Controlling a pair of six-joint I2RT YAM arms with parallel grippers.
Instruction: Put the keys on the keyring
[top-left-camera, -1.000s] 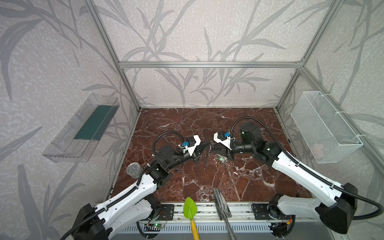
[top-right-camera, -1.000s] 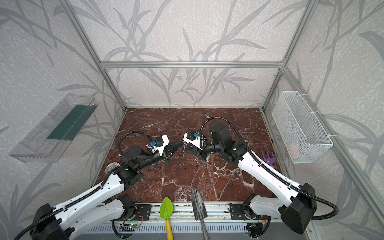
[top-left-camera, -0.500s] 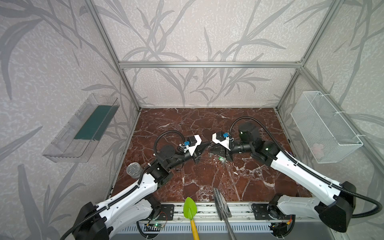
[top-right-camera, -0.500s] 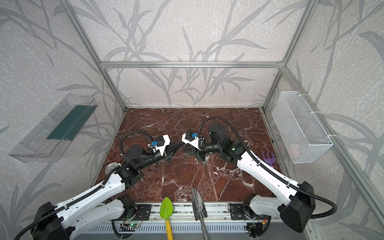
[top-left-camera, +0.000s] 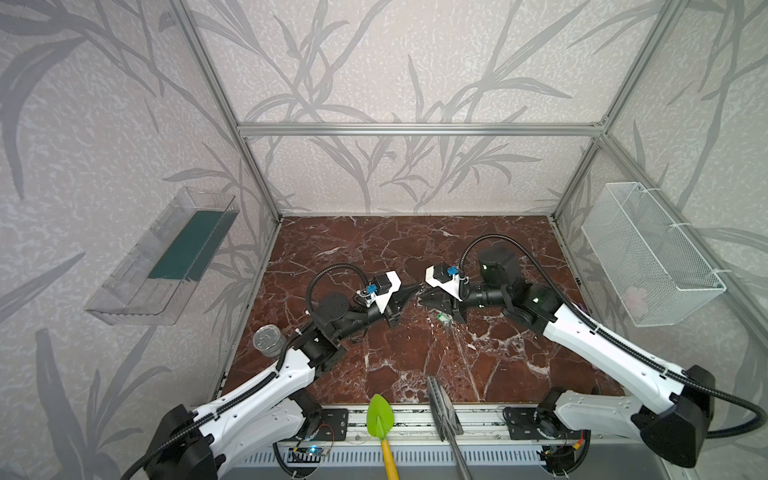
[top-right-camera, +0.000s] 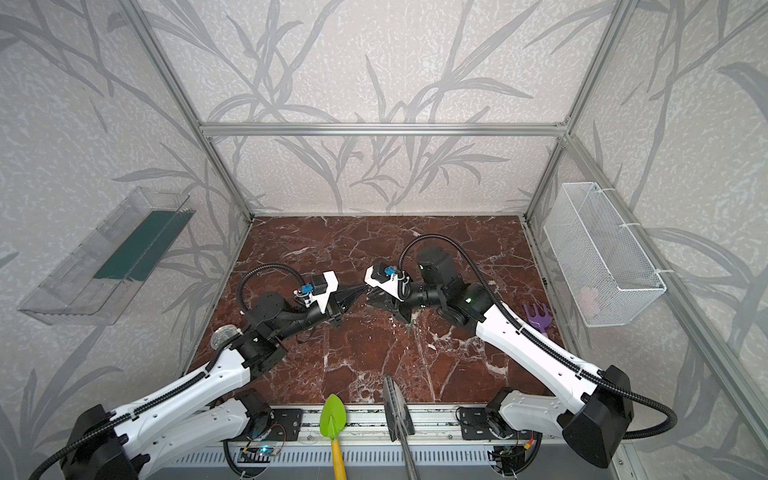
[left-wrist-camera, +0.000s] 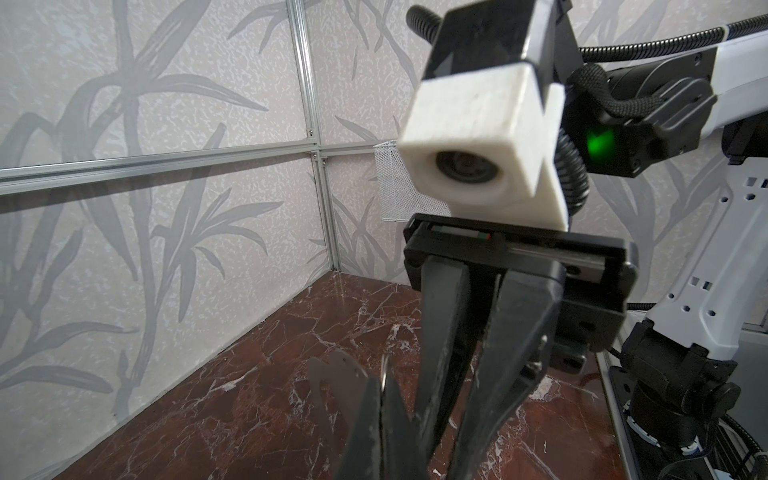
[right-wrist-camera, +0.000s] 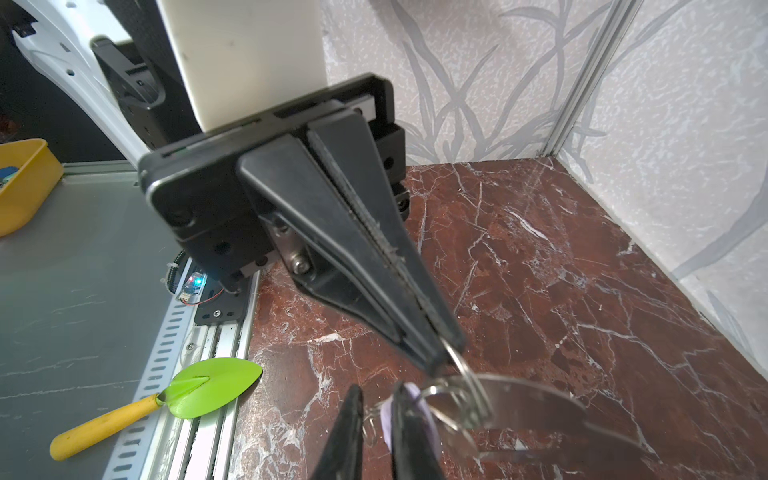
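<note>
Marble, red-brown with white veins, forms the floor (top-left-camera: 399, 357), closed in by papered walls on the left, rear and right and by a slotted metal rail (top-left-camera: 411, 426) along the front. A tin can (top-left-camera: 268, 340) stands at the left edge beside the left arm. A green trowel (top-left-camera: 380, 419) and a grey metal tool (top-left-camera: 442, 411) overhang the rail. A purple rake (top-right-camera: 538, 318) lies against the right wall. The rear half of the floor is bare, as is the front centre.

On the left wall, the clear plastic shelf (top-left-camera: 124, 299) holds a dark green sheet (top-left-camera: 187, 249). On the right wall, the white wire basket (top-left-camera: 665, 232) holds a pale pink item (top-left-camera: 633, 297), too faint to identify.

Both pincers meet tip to tip above the floor's middle. The left gripper (right-wrist-camera: 440, 353) is fully closed, pinching the thin metal ring of the keyring (right-wrist-camera: 532, 399), whose flat tag hangs clear of the floor. Facing it, the right gripper (right-wrist-camera: 376, 399) has its jaws narrowly parted, clamping the lilac key (right-wrist-camera: 422, 409) just beside the ring. Whether the key is threaded on cannot be told. In a top view, the green key (top-left-camera: 442, 319) lies on the marble, under the right gripper and apart from it.
</note>
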